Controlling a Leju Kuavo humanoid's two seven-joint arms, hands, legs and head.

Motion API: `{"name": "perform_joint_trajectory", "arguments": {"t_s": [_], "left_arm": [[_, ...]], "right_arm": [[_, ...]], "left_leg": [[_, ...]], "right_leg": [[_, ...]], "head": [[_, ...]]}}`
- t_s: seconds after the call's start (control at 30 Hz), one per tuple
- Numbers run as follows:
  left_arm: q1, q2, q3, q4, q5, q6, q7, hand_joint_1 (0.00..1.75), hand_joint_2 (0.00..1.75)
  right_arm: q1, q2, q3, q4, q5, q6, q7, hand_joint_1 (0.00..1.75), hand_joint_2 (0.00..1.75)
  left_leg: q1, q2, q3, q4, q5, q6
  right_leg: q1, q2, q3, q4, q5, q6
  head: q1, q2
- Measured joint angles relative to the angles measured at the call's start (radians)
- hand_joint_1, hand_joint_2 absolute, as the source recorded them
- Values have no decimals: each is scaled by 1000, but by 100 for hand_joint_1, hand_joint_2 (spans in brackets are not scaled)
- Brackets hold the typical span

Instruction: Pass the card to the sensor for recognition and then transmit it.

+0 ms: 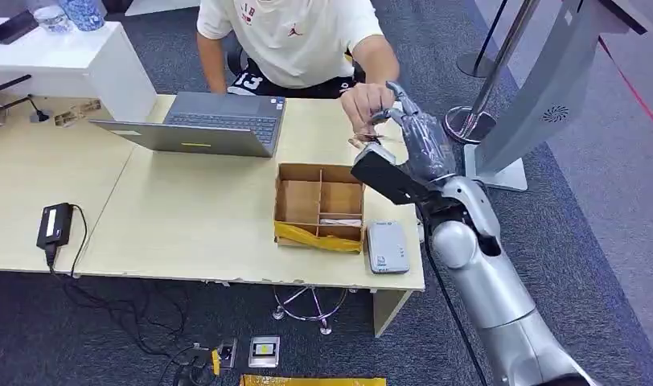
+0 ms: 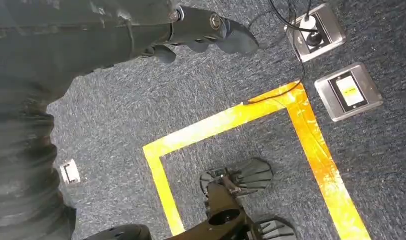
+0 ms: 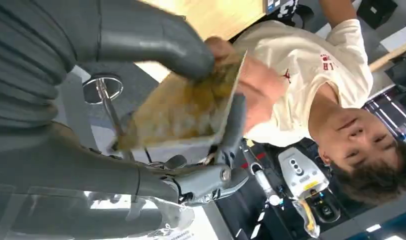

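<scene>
Because the handover came last, your right hand (image 1: pixel 416 133) pinched the card (image 3: pixel 183 112) toward the person's hand (image 1: pixel 365 103); your left hand (image 2: pixel 211 30) hung open, empty.

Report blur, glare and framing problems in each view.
Head view: evenly lit, sharp, the card tiny. Right wrist view: upside down, the card and the person's hand blurred, the right hand looming large. Left wrist view: sharp carpet, glare on yellow floor tape.

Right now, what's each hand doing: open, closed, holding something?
Left hand: hangs over the floor, fingers open, holding nothing.
Right hand: pinches the card, with a person's hand also on it.
</scene>
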Motion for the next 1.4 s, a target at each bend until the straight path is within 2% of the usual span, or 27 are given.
{"name": "perform_joint_trajectory", "arguments": {"t_s": [0.37, 0.57, 0.93, 1.4], "left_arm": [[0, 0, 0, 0, -7, 0, 0, 0, 175], [0, 0, 0, 0, -12, -6, 3, 0, 175], [-10, 0, -6, -1, -20, -38, 71, 0, 175], [-11, 0, -7, -2, 6, -35, 69, 0, 175]], "right_arm": [[14, -1, 0, 0, -6, -13, 1, 175, 175], [61, -13, 0, 8, -30, -38, -1, 175, 175], [186, -42, 0, 173, -39, -95, -17, 175, 175], [210, -52, 12, 332, -38, -118, -41, 175, 175]], "left_leg": [[0, 1, 0, 0, 0, 0], [0, 3, 0, 0, 0, 0], [0, 4, 0, 0, -1, 0], [0, 4, 0, 0, -1, 0]], "right_leg": [[0, 1, -1, 0, 0, 0], [0, 2, -1, 0, 0, 0], [0, 4, -2, 0, 0, 0], [0, 4, -2, 0, 0, 0]], "head": [[0, 0], [0, 0], [-1, 0], [0, 0]]}}
